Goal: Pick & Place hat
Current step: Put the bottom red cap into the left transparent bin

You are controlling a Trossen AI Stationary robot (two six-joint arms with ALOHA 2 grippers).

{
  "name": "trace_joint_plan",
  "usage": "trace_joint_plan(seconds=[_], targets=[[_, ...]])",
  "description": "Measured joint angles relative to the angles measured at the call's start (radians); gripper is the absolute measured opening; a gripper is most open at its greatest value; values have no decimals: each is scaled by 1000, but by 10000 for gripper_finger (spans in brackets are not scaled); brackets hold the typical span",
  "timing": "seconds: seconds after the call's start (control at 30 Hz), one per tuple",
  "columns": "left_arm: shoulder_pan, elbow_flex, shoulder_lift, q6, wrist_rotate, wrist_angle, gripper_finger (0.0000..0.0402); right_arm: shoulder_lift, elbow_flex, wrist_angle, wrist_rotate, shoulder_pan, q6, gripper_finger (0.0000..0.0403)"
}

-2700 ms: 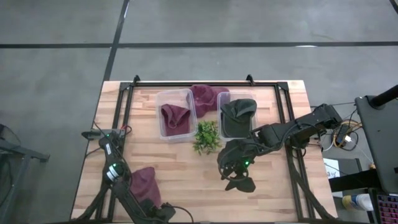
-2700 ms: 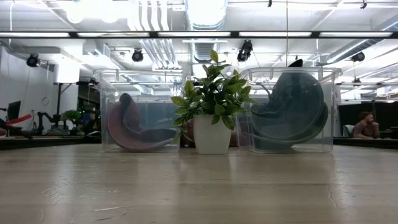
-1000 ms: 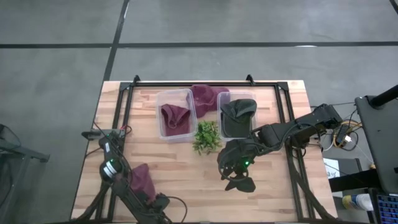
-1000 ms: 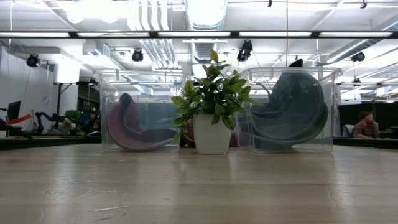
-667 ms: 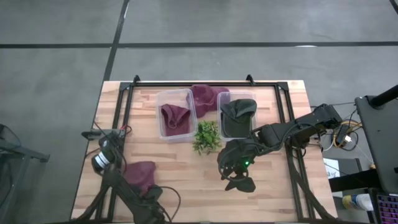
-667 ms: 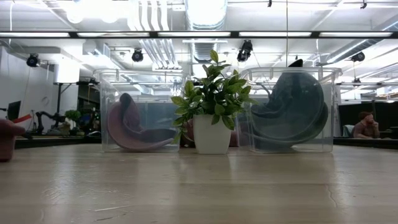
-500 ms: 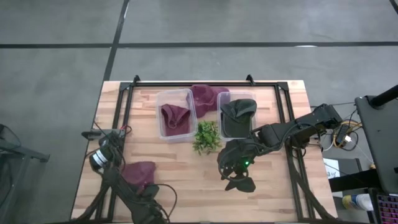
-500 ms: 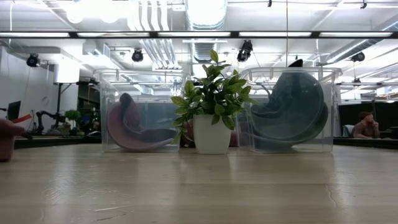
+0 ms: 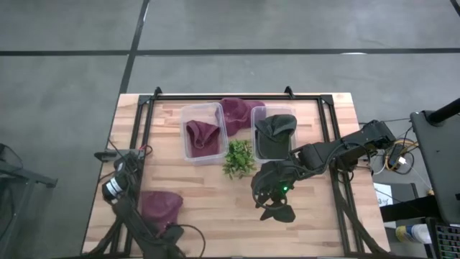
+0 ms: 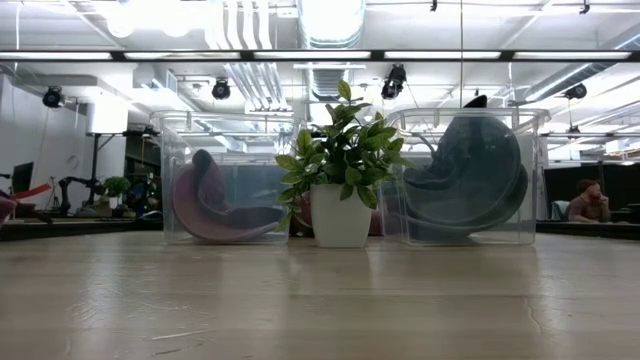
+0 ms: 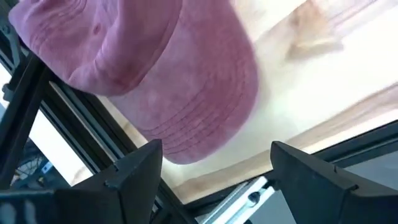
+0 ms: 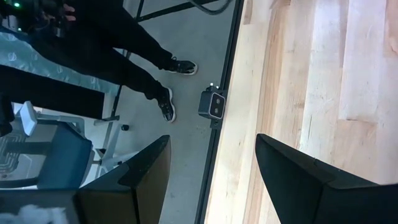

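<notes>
We see the maroon hat (image 9: 161, 208), a moment ago carried by the left claw (image 11: 208, 171), now lying released near the desk's (image 9: 215, 208) front-left corner, fingers spread, so regrasping seems next.

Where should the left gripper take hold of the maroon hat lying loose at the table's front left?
Probably the brim. The maroon hat lies flat on the table, and the left wrist view shows its stitched brim jutting past the crown. The open left gripper sits just above it, so coming straight down with one finger on either side of the brim edge looks the easiest pinch.
</notes>
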State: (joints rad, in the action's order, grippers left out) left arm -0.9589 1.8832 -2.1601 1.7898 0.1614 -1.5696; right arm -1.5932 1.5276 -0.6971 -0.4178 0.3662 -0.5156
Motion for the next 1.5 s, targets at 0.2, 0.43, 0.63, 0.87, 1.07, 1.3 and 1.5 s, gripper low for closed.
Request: trace_joint_plan(seconds=[0.2,0.43,0.63,0.87,1.07,1.3,1.5], targets=[[-45,-27,-35,0,34,0,290,0,0,0,0,0,0,228],[-62,-30,-77,-18,47,17,290,0,0,0,0,0,0,228],[-68,-42,-99,-7,-16,-2,290,0,0,0,0,0,0,228],[-70,-100,-99,38,-59,-4,290,0,0,0,0,0,0,228],[-70,-153,-99,42,-55,-9,268,0,0,0,0,0,0,228],[-79,-187,-98,37,-68,-9,180,0,0,0,0,0,0,228],[-82,-199,-97,37,-82,-11,108,0,0,0,0,0,0,228]])
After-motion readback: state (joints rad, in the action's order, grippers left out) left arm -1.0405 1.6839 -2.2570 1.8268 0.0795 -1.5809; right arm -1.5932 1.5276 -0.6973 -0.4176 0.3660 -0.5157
